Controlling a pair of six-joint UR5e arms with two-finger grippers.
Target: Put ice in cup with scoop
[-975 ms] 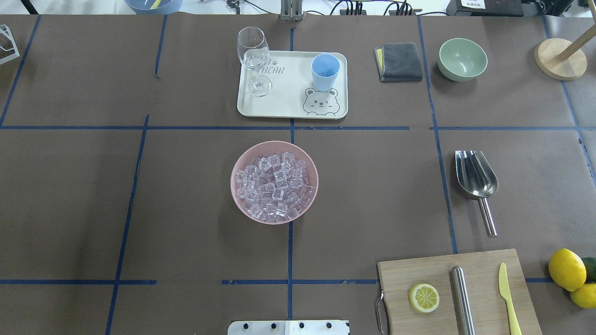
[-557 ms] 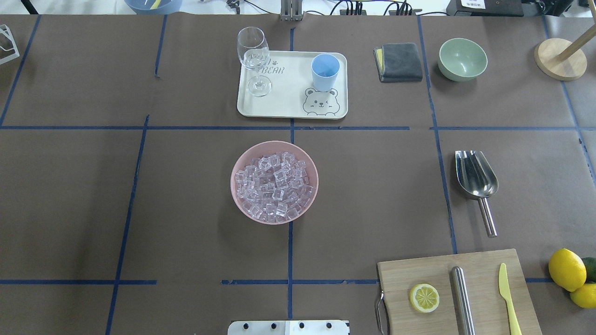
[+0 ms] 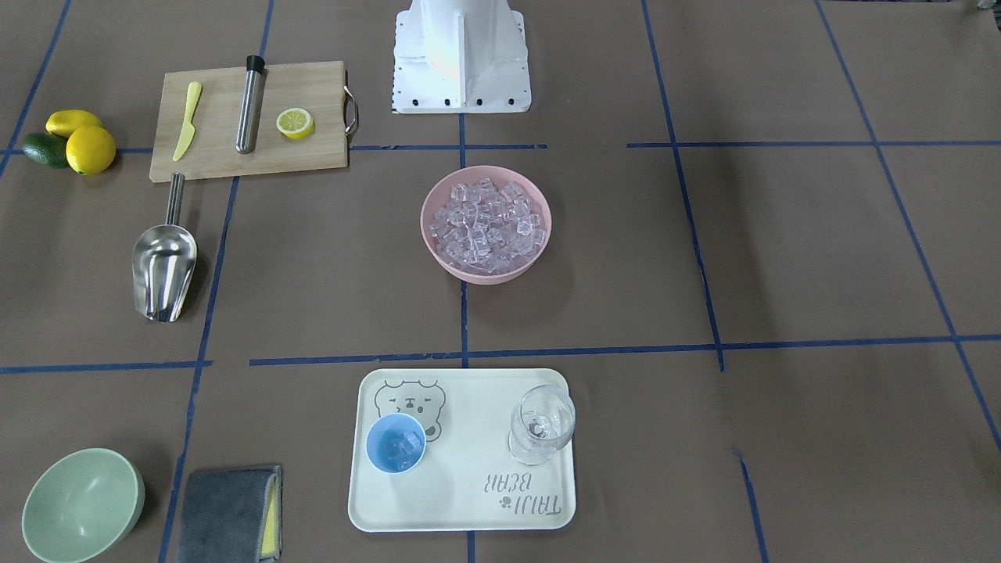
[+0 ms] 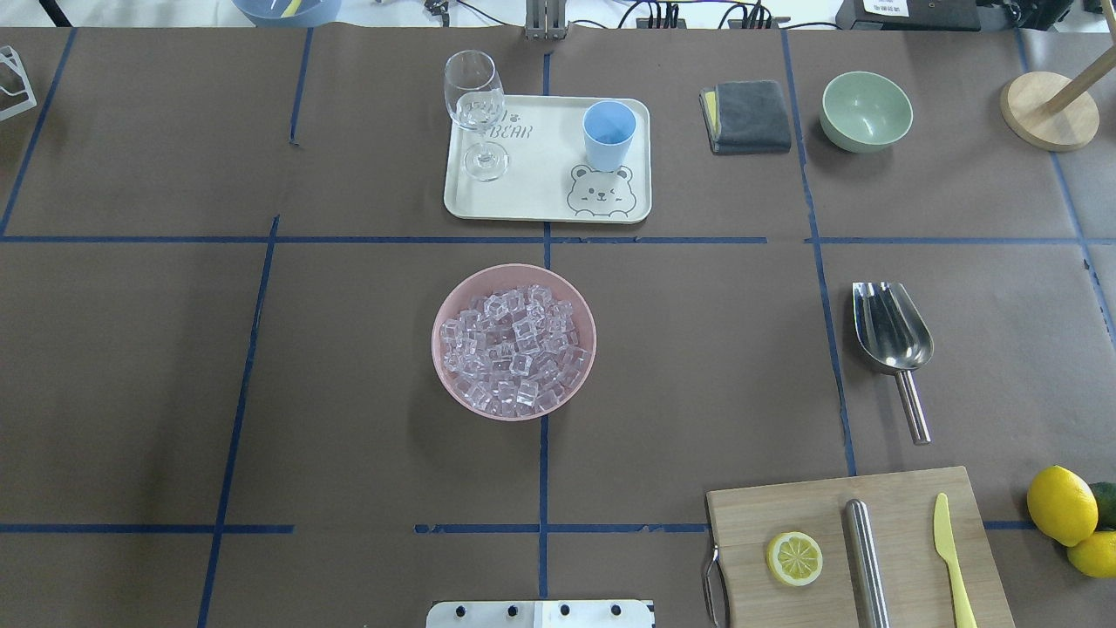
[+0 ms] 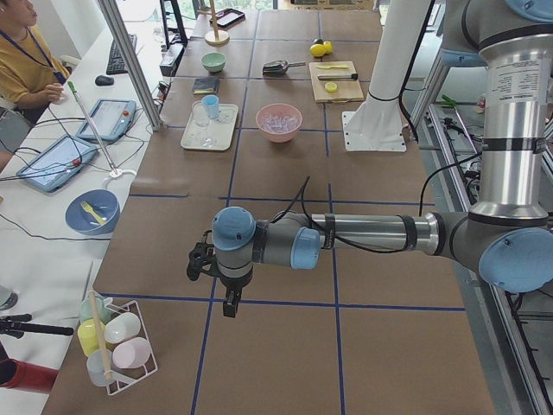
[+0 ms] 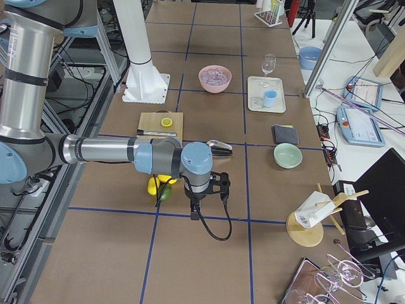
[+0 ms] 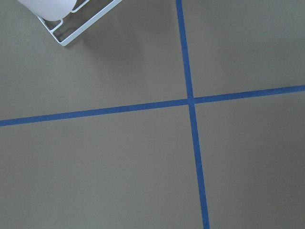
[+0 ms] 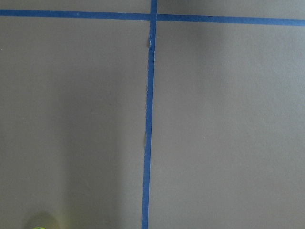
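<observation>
1. On the robot's right side of the table [image 4: 697, 349], the scoop [image 4: 891, 336] lies flat. Its open mouth points away from the robot, and its rod handle ends near the far edge of the cutting board [image 4: 785, 510] without touching it.
2. A blue tape line runs just beside the scoop's left edge. A broad stretch of brown cover lies between the scoop and the pink bowl [image 4: 435, 349].
3. The ice [image 4: 514, 349] is heaped in that bowl at mid-table. A few cubes also show inside the cup [image 3: 396, 442].
4. The cup stands upright on the tray [image 4: 540, 187], close to its right rim. The goblet [image 4: 475, 96] stands at the tray's left rim, well apart from the cup.
5. The left gripper [image 5: 230, 303] hangs over the table's left end near a wire rack [image 5: 130, 363], far from the tray. Whether its fingers are spread or closed I cannot tell.
6. The right gripper [image 6: 195, 212] points down at the right end, beside the lemons [image 6: 155, 185]. Its finger state likewise cannot be made out.
</observation>
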